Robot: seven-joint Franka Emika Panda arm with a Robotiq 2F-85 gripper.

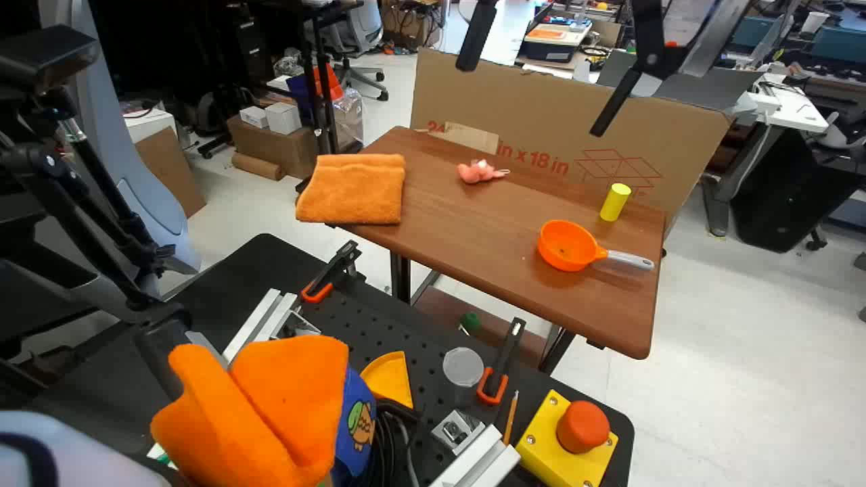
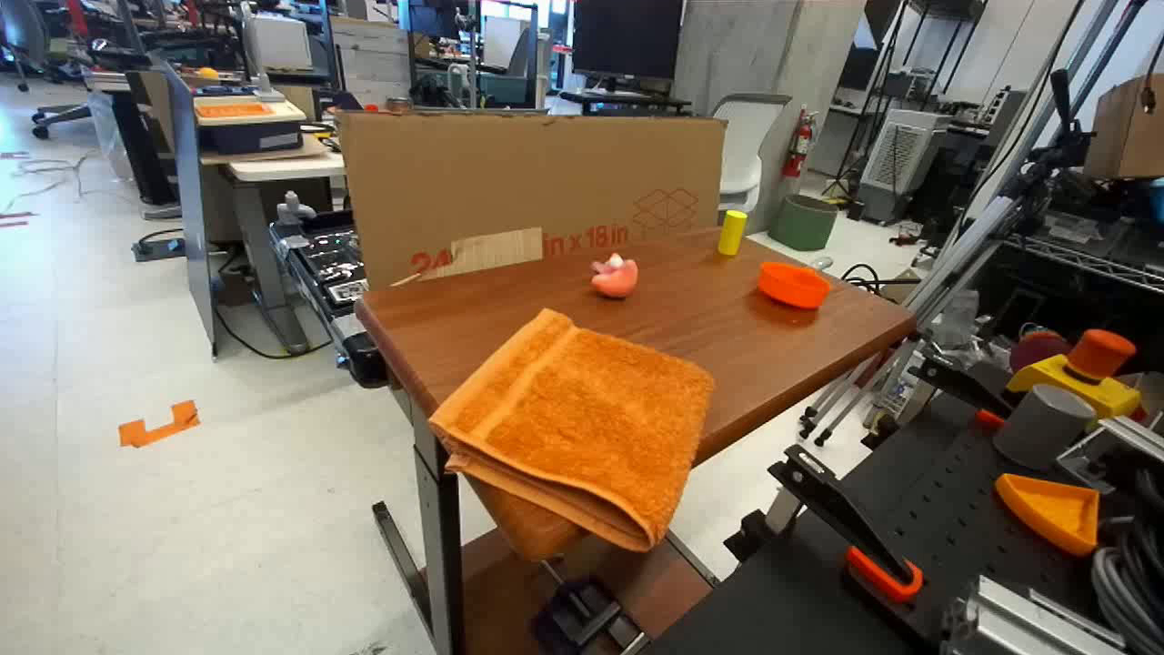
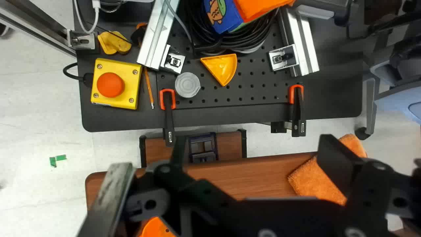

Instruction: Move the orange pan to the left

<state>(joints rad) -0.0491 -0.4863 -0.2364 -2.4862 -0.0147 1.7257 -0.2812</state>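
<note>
The orange pan (image 1: 567, 247) sits upright on the brown table (image 1: 467, 230), near the end away from the orange cloth. Its grey handle (image 1: 629, 260) points toward the table's short edge. In an exterior view the pan (image 2: 793, 285) hides most of its handle. In the wrist view only a piece of the pan (image 3: 154, 228) shows at the bottom edge, partly behind the gripper. My gripper (image 1: 533, 98) is open and empty, high above the table, apart from the pan. Its spread fingers also show in the wrist view (image 3: 253, 144). The gripper is out of view in an exterior view.
A folded orange cloth (image 2: 582, 418) hangs over the table's other end. A pink lumpy object (image 1: 479, 172) and a yellow cylinder (image 1: 615, 202) stand on the table. A cardboard sheet (image 1: 541, 115) rises behind it. A black bench (image 3: 230, 115) holds clamps and a red-topped yellow box (image 3: 118, 82).
</note>
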